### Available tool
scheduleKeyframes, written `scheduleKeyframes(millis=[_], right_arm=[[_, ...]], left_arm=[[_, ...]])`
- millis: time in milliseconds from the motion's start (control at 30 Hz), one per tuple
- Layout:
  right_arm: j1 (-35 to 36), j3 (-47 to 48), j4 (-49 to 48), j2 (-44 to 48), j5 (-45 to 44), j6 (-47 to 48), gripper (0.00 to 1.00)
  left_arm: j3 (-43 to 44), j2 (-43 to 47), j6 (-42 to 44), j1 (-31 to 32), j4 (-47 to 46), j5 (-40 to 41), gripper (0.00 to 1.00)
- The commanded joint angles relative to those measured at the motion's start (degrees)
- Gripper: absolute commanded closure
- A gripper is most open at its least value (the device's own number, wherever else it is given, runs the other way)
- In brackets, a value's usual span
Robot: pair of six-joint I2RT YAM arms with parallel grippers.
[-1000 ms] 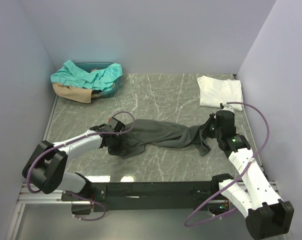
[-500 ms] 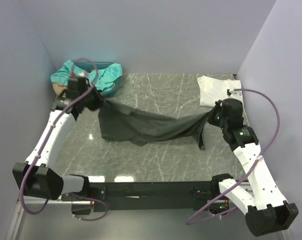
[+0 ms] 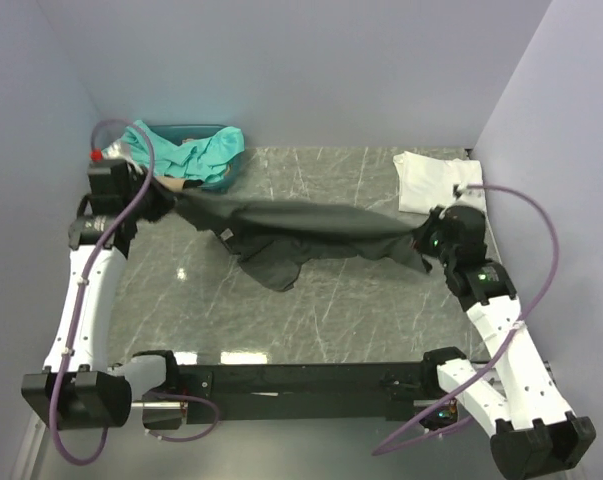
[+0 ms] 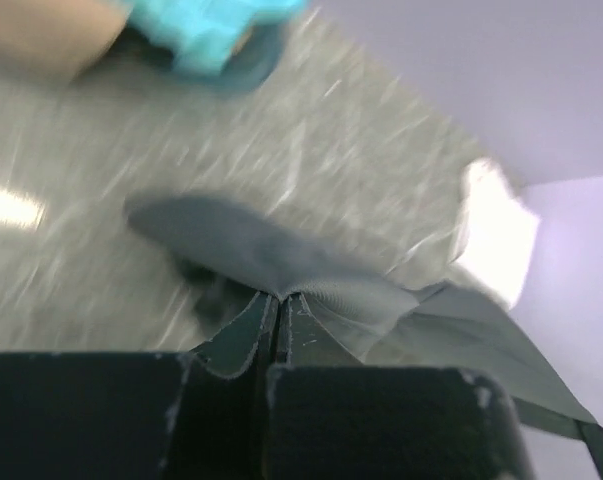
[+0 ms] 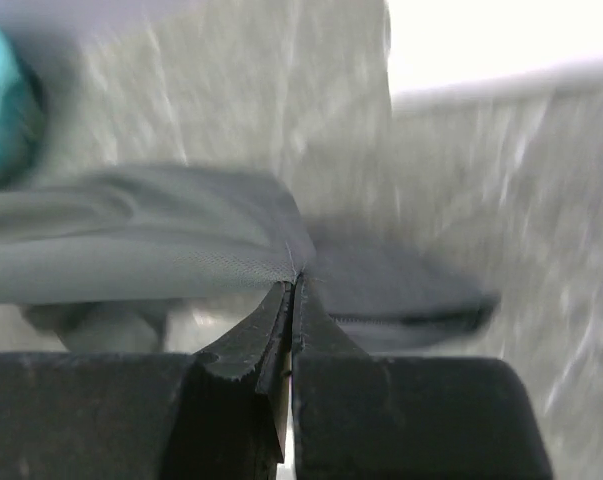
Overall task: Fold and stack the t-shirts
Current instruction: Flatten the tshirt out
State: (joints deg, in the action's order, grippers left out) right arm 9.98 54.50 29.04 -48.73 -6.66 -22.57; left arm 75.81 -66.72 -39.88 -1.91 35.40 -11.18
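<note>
I see the marble table (image 3: 331, 320) with the charcoal grey t-shirt (image 3: 301, 222) strung above its middle, loose folds sagging toward the tabletop. The folded white t-shirt (image 3: 436, 182) lies at the table's far right corner, and the teal t-shirt (image 3: 186, 152) is heaped at its far left corner. My left gripper (image 3: 161, 200) is clenched on the grey cloth near the table's left edge. My right gripper (image 3: 421, 238) pinches it near the right edge.

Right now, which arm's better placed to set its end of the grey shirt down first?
Right, likely: the right gripper, shut on the grey shirt, hangs over bare table; left gripper holds its end right beside the teal shirt, so less room.
</note>
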Motion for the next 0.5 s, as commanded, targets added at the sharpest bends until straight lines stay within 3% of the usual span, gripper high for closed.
scheduleKeyframes(millis=[0, 167, 200, 267, 467], right_arm=[[0.3, -8.4, 5.8, 1.9, 4.0, -6.9, 0.98], [1.5, -15.4, 9.4, 6.0, 3.2, -10.0, 0.61], [1.4, -15.2, 9.0, 5.9, 2.4, -9.5, 0.57], [1.4, -13.6, 7.1, 3.6, 2.4, -8.6, 0.52], [1.4, -11.8, -3.1, -8.5, 7.8, -5.5, 0.52]], left_arm=[[-12.6, 3.7, -0.3, -0.5, 3.1, -2.0, 1.00], [-22.4, 8.5, 0.1, -0.5, 4.4, -4.5, 1.00], [-23.3, 8.6, 0.9, -0.5, 4.8, -4.8, 1.00], [-23.5, 8.1, 1.7, -0.5, 5.6, -5.2, 1.00], [-22.6, 7.0, 4.3, -0.5, 7.1, -4.8, 1.00]])
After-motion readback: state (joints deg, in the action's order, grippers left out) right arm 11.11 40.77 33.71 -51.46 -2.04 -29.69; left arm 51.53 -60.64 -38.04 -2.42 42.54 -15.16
